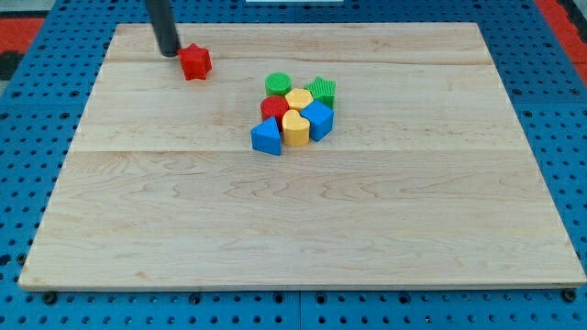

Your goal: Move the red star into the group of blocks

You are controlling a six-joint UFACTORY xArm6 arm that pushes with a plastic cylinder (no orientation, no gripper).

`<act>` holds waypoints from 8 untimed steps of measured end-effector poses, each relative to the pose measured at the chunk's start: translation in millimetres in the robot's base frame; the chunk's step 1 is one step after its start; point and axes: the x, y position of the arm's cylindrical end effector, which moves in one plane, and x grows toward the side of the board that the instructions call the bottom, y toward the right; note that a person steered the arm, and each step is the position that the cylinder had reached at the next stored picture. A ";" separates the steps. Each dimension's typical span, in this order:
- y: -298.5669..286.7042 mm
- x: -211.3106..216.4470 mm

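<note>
Red star [195, 62] sits on the bench [303, 229] top-left, no clear long axis, which way it points can't be told. My tip [170, 52] is just left of the star, nr touching. No pincer on this rig, just the rod. Group of blocks [293, 115] lies right & below the star, well apart: green, yellow, red, blue pcs packed together.

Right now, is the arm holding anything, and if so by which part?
Nothing is held; the rod cannot grasp. My tip sits just to the view's left of the red star, close beside it; contact cannot be told.
</note>
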 end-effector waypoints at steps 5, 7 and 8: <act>55.0 68.5; 20.1 74.4; -8.3 84.6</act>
